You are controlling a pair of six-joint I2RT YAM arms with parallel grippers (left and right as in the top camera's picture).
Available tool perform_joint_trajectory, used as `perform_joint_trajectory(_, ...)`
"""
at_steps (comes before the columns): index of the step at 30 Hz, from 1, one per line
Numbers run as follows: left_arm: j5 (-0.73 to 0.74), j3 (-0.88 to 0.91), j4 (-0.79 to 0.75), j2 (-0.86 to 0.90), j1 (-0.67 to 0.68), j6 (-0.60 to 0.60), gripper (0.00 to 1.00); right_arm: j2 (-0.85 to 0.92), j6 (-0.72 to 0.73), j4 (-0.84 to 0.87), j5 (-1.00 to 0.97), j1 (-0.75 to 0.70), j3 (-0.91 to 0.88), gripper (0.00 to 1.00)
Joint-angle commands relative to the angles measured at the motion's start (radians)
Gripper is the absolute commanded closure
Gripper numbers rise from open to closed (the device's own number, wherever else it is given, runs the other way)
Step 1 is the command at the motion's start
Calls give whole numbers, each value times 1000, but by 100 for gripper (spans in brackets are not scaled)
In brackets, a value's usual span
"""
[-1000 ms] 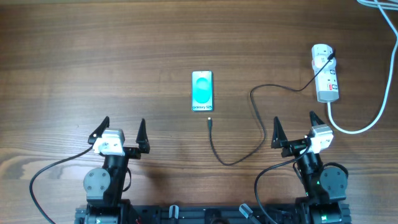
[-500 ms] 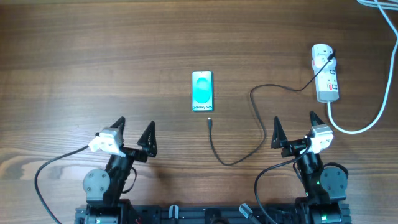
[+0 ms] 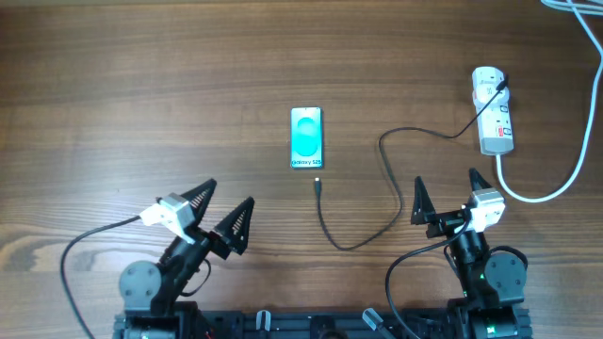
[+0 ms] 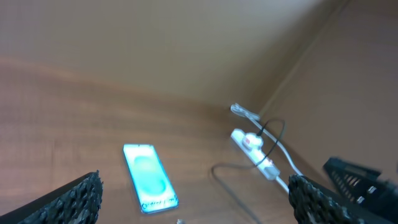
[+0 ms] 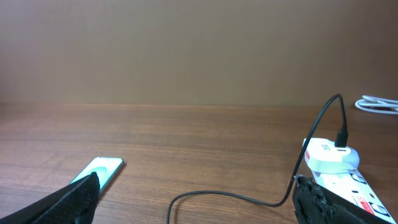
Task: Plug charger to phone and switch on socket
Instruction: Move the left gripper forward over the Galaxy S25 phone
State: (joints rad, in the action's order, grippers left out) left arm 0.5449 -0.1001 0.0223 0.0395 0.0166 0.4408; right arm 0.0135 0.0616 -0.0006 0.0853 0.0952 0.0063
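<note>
The phone [image 3: 306,137] lies flat mid-table with its turquoise screen up; it also shows in the left wrist view [image 4: 149,177] and the right wrist view [image 5: 99,170]. The charger's black cable [image 3: 396,179] loops from the socket [image 3: 493,111] to a metal-tipped connector [image 3: 317,184] just below the phone. The cable also shows in the right wrist view [image 5: 230,195], as does the socket [image 5: 339,158]. My left gripper [image 3: 220,213] is open and empty, turned toward the phone. My right gripper [image 3: 445,193] is open and empty near the table's front right.
A thick white cord [image 3: 565,188] curves from the socket along the right edge. The socket [image 4: 256,152] and cable [image 4: 233,186] show blurred in the left wrist view.
My left gripper has swung right and turned toward the phone and connector. The right arm, phone and cable have not moved.
</note>
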Motion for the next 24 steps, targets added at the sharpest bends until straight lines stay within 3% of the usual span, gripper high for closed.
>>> perform_joint_trajectory(1,-48,-173,-11,122,-8,-12,0,-10,-9,3,-10,-1,-1,0)
perform_joint_trajectory(5,-21,-386,70,356,-8,-45,0,-10,-9,3,-10,-1,-1,0)
perform_joint_trajectory(7,21,-569,229,536,-7,-45,0,-10,-9,3,-10,-1,-1,0)
perform_joint_trajectory(8,86,-719,382,676,-7,-48,0,-10,-9,3,-10,-1,-1,0)
perform_joint_trajectory(10,211,-845,483,813,-7,-70,0,-10,-9,3,-10,-1,-1,0)
perform_joint_trajectory(13,470,-924,479,955,-8,-59,0,-10,-9,3,-10,-1,-1,0)
perform_joint_trajectory(15,639,-927,380,1032,-5,-57,0,-10,-9,3,-10,-1,-1,0)
perform_joint_trajectory(19,541,-927,387,1108,56,21,1,-10,-9,3,-10,-1,-1,0)
perform_joint_trajectory(24,183,-992,537,1114,200,42,1,-10,-9,3,-10,-1,-1,0)
